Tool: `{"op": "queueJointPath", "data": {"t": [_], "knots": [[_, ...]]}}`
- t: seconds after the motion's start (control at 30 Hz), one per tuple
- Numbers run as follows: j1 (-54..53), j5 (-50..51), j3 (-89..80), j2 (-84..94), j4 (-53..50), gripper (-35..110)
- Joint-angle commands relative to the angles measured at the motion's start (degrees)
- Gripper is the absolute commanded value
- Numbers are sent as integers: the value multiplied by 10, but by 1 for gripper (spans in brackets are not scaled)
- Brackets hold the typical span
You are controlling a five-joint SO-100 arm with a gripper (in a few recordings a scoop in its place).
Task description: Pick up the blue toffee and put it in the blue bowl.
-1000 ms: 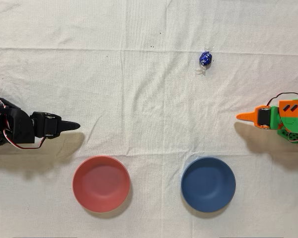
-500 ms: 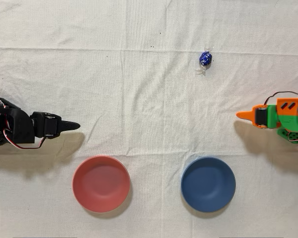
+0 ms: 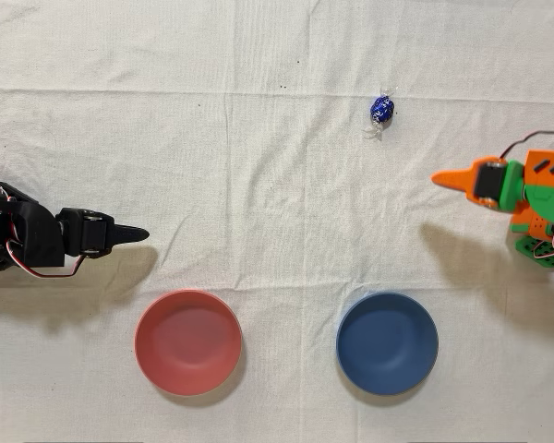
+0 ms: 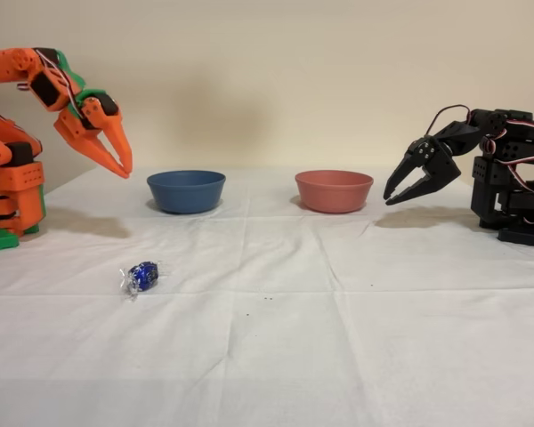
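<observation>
From my overhead view, the toffee (image 3: 381,109) lies on the white cloth (image 3: 258,166) toward the top edge, right of centre, well apart from everything else. My orange gripper (image 3: 440,177) sits at the right side, its tip pointing to nine o'clock. From that tip the toffee lies at about eleven o'clock, so the reach I have to make is up and to the left in this view. The candy's twisted ends run roughly from one o'clock to seven o'clock, with one silvery tail showing at its lower end.

In the side view the gripper (image 4: 124,171) hangs raised above the table with nothing in it, its two fingers drawn nearly together at the tips and aimed down at about five o'clock. The toffee (image 4: 143,276) rests on the cloth below it, a little nearer the camera. I judge I'll need to spread the fingers before descending.

The blue bowl (image 3: 387,343) stands at about seven o'clock from the gripper overhead, with a pink bowl (image 3: 187,341) at its nine o'clock. The black arm (image 3: 46,240) stands idle and is much farther from the candy.
</observation>
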State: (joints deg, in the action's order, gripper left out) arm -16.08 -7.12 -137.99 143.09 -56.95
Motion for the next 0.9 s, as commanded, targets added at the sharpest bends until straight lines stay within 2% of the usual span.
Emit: {"op": "queueJointPath", "data": {"t": [0.0,0.17,0.3,0.87], "knots": [[-43,31,54,-23,-7,0],[-106,49,95,-93,-14,0],[-150,23,130,-145,-17,0],[-189,47,245,-337,11,0]]}}
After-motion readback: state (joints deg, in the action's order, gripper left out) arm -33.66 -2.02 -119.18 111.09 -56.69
